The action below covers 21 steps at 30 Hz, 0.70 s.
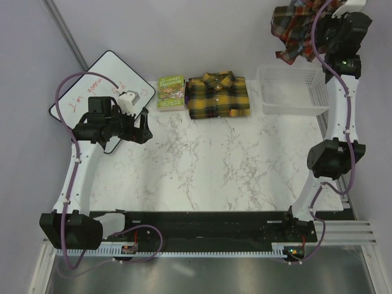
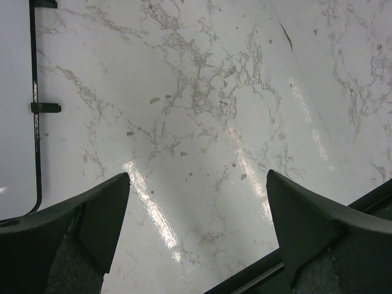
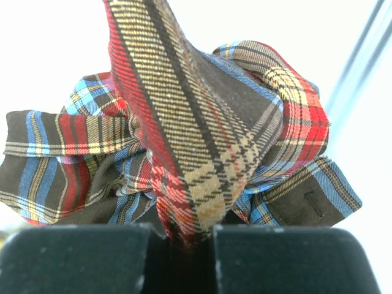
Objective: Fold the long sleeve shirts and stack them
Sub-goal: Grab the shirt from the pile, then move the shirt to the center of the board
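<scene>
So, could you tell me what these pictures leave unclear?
Right wrist view: the right pincer grips the bunched red-brown plaid flannel shirt, its sleeves and collar lost in folds.
Top view: that pincer hides behind its wrist and the shirt.
Top view: the title on the small green book is too small; the left arm covers part of the black-framed whiteboard writing.

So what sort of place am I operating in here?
Probably a robotics lab bench, not a home: a black base plate carries the arms on a marble-patterned table, plain grey walls stand around it, and a handwritten whiteboard lies at the far left.
</scene>
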Each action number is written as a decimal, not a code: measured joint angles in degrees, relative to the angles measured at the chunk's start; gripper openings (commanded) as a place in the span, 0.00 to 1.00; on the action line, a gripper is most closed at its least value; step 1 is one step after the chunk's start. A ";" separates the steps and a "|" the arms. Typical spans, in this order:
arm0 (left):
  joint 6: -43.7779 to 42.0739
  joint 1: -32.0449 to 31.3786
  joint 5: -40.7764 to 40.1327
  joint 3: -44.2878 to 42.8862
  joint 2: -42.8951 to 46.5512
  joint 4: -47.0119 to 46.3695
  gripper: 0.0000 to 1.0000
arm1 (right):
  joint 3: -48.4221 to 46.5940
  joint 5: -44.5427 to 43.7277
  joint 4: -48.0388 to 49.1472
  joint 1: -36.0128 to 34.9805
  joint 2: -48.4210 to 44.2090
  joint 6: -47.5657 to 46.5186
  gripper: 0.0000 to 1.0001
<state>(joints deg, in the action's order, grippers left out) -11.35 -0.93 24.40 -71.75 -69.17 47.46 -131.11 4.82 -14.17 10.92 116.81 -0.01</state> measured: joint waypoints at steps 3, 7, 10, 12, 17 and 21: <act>0.57 0.02 -0.02 -0.79 0.13 0.00 1.00 | -1.05 3.91 1.81 -0.04 -7.02 3.72 0.00; 1.46 0.00 0.02 -1.62 1.16 0.00 1.00 | 0.28 10.49 3.85 -0.17 -16.20 9.92 0.00; 2.03 0.00 0.28 -2.08 2.29 0.02 1.00 | 5.70 15.23 4.72 -0.68 -24.15 14.21 0.00; 2.40 0.02 0.96 -2.40 3.08 0.00 1.00 | 11.74 18.91 5.16 -1.99 -29.92 16.00 0.10; 2.60 0.00 2.01 -2.51 4.02 0.02 1.00 | 30.97 27.80 2.67 -10.62 -41.40 16.24 0.98; 2.51 0.00 3.28 -1.97 4.04 0.02 0.99 | 49.29 33.57 -6.08 -18.38 -45.64 10.88 0.98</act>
<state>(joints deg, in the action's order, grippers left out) -8.84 -0.93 27.68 -73.71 -65.12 47.48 -81.82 38.39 -20.25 -7.46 71.18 10.87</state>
